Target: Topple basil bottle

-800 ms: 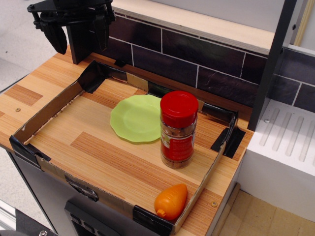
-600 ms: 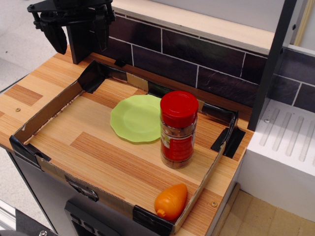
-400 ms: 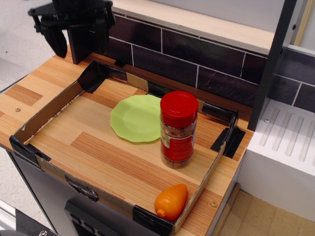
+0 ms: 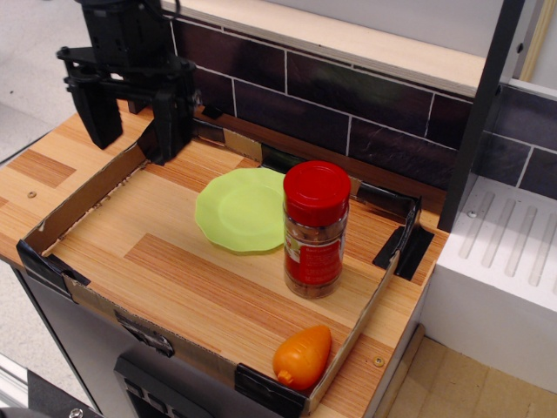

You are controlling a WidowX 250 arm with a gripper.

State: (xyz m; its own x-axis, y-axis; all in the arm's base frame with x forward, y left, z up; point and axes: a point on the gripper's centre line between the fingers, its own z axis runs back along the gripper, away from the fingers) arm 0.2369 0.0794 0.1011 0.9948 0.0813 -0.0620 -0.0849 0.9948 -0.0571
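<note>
The basil bottle [image 4: 315,231] stands upright inside the low cardboard tray [image 4: 78,205], right of the middle. It is a clear jar with a wide red cap, a red-and-white label and brownish contents. My black gripper [image 4: 132,129] hangs at the tray's far left corner, well left of the bottle and apart from it. Its two fingers [image 4: 171,117] point down with a wide gap between them, and nothing is held.
A lime green plate [image 4: 240,209] lies flat just left of the bottle. An orange toy carrot [image 4: 302,357] lies in the tray's near right corner. A dark tiled wall [image 4: 348,96] runs behind. A black post [image 4: 483,104] and a white drainer [image 4: 505,261] stand to the right.
My gripper has moved level toward the camera, from above the back left corner to just over the tray's far left wall. The bottle, plate and carrot have not moved.
</note>
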